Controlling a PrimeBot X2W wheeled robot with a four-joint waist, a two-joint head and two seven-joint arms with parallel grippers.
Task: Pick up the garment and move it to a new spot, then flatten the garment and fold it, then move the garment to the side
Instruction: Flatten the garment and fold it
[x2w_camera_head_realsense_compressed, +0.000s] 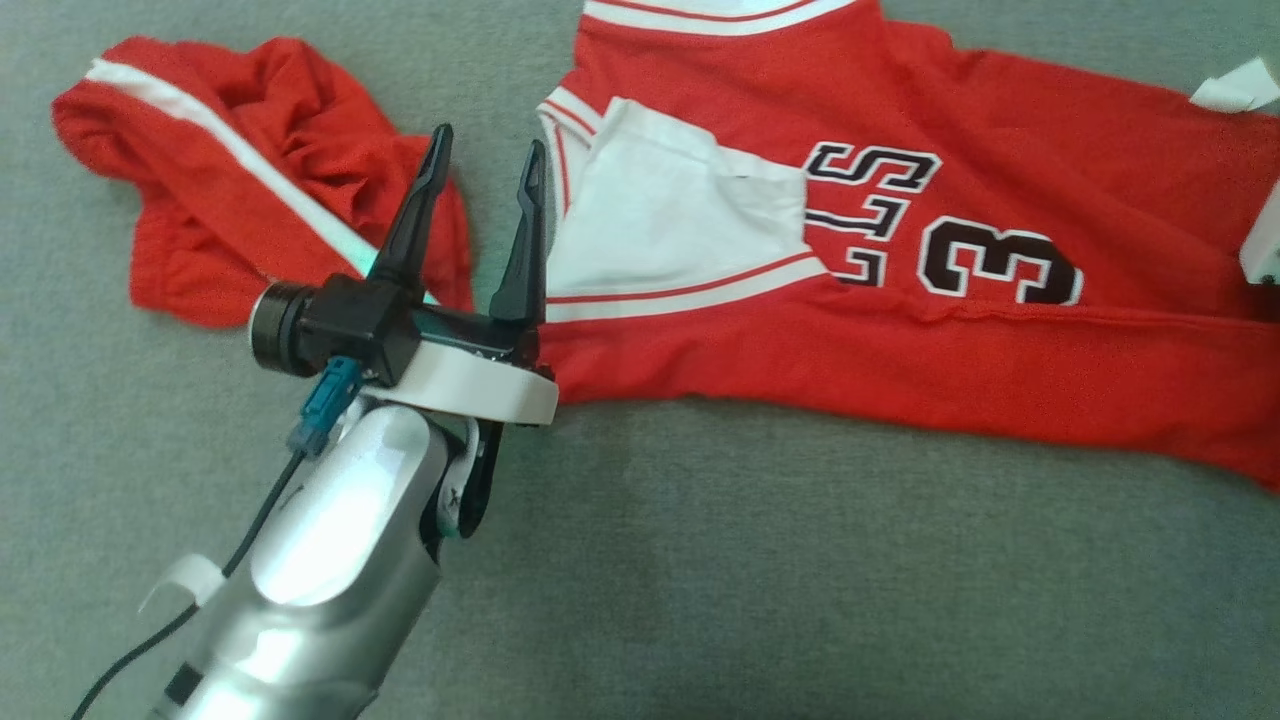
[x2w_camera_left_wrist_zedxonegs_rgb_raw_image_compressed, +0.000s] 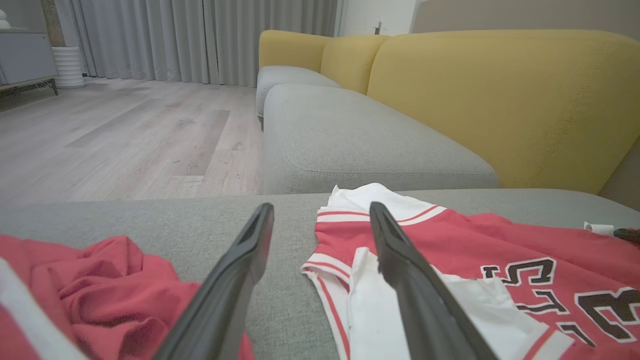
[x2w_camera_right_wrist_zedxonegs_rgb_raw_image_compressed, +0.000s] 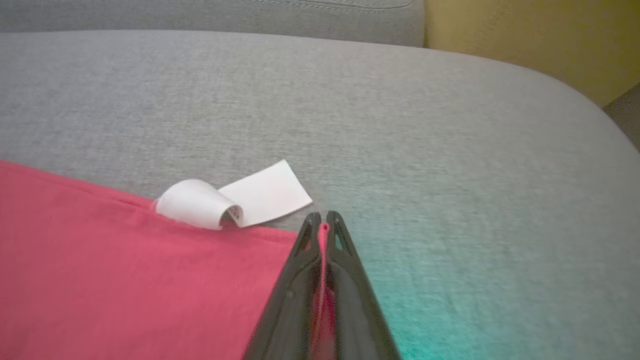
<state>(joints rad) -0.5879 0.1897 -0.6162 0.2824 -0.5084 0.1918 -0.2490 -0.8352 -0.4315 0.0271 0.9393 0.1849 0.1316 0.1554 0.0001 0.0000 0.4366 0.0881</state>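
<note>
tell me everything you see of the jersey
Red jersey, soft knit, white trim with red stripes, black white-edged 3 and letters. It lies mostly flat, wrinkled, on the grey cushion, one white sleeve folded in over the front. A curled white tag sits at its edge. The right pincer is shut on that edge.

The jersey (x2w_camera_head_realsense_compressed: 900, 340) lies spread on the sofa seat cushion (x2w_camera_head_realsense_compressed: 700, 560), across the middle and right. The crumpled shorts (x2w_camera_head_realsense_compressed: 250, 180) lie to its left, apart from it. The left gripper (x2w_camera_head_realsense_compressed: 488, 140) stands over the gap between them. At the jersey's far right edge a curled tag (x2w_camera_right_wrist_zedxonegs_rgb_raw_image_compressed: 240, 200) rests on the cushion, just beside the right gripper (x2w_camera_right_wrist_zedxonegs_rgb_raw_image_compressed: 323, 216), which has the jersey's edge between its fingers. The backrest (x2w_camera_left_wrist_zedxonegs_rgb_raw_image_compressed: 500, 100) rises behind.
</note>
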